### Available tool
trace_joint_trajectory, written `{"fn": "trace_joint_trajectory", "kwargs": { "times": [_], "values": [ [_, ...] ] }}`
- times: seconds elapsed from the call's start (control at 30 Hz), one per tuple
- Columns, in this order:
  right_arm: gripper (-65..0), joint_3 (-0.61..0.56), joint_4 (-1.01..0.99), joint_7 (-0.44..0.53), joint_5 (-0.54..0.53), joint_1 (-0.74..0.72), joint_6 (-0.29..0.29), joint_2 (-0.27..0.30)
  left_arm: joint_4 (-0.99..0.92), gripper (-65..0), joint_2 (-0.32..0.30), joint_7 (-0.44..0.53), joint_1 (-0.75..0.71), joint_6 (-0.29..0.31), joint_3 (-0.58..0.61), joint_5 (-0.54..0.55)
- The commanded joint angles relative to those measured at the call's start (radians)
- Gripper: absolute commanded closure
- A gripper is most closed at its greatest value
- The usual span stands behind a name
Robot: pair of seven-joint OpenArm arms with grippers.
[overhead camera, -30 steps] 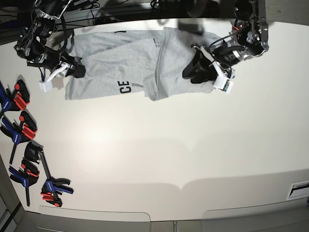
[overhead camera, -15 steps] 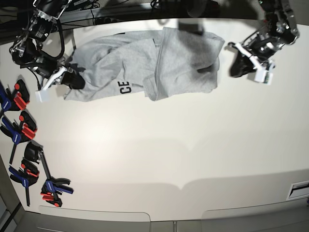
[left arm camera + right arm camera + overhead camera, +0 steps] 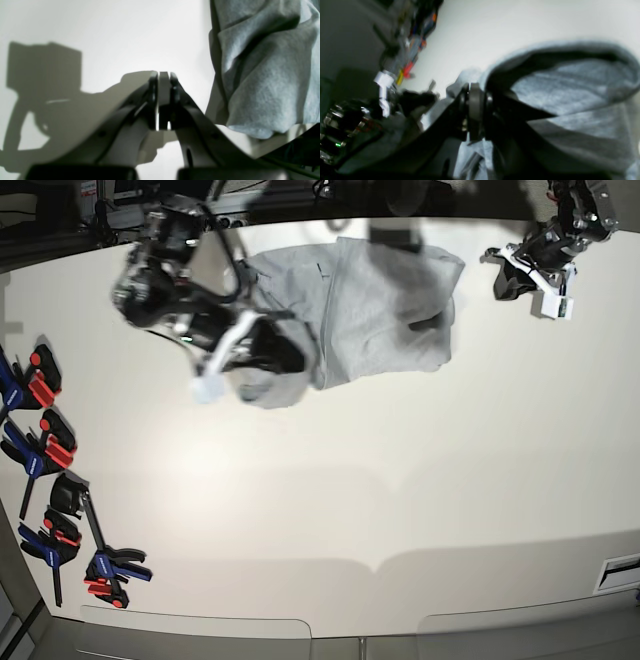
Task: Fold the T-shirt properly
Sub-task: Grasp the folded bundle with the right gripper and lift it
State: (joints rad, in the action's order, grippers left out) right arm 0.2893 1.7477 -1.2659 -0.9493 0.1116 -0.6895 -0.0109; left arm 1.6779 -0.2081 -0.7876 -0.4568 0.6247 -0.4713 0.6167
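The T-shirt [image 3: 370, 305] lies top centre of the base view. The right gripper [image 3: 262, 358] clamps its left edge; the left gripper [image 3: 163, 100], top right, is closed on nothing. A weak pinch could drop the fold crooked.

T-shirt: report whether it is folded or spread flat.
Partly folded, unfinished. The T-shirt is doubled and rumpled; the right hand, shut on its edge, carries that side over the middle. The left hand is off it.
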Motion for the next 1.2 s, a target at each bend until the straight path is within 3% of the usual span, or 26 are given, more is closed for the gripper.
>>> {"fn": "trace_joint_trajectory", "kwargs": {
  "times": [0.0, 0.1, 0.33, 0.4, 0.57, 0.7, 0.83, 0.93, 1.17],
  "values": [
    [0.0, -0.032, 0.019, 0.051, -0.013, -0.014, -0.009, -0.012, 0.017, 0.0, -0.009, 0.019, 0.000, 0.003, -0.005, 0.023],
    [0.0, -0.129, 0.019, 0.073, 0.035, -0.014, -0.009, -0.048, 0.017, 0.0, -0.009, 0.014, -0.003, 0.003, -0.005, 0.023],
    [0.0, -0.286, 0.019, 0.073, 0.039, -0.014, -0.009, -0.122, 0.017, 0.0, -0.009, 0.003, -0.003, 0.003, -0.005, 0.023],
    [0.0, -0.327, 0.019, 0.081, 0.089, -0.014, -0.009, -0.145, 0.017, 0.0, -0.009, 0.004, -0.003, 0.003, -0.005, 0.023],
    [0.0, -0.424, 0.019, 0.131, 0.232, -0.014, -0.009, -0.146, 0.017, 0.0, -0.009, 0.003, -0.003, 0.003, -0.005, 0.023],
    [0.0, -0.480, 0.019, 0.142, 0.318, -0.014, 0.052, -0.146, 0.017, 0.0, -0.008, 0.000, -0.006, 0.003, -0.005, 0.023],
    [0.0, -0.550, 0.019, 0.142, 0.359, -0.014, 0.085, -0.146, 0.016, 0.0, -0.008, -0.005, -0.009, 0.001, -0.005, 0.022],
    [0.0, -0.602, 0.019, 0.160, 0.379, -0.014, 0.098, -0.146, 0.016, 0.0, -0.005, -0.011, -0.009, -0.043, -0.004, 0.021],
    [0.0, -0.678, 0.019, 0.185, 0.405, -0.014, 0.101, -0.146, 0.016, 0.0, -0.006, -0.011, -0.009, -0.042, -0.004, 0.019]
  ]
}}
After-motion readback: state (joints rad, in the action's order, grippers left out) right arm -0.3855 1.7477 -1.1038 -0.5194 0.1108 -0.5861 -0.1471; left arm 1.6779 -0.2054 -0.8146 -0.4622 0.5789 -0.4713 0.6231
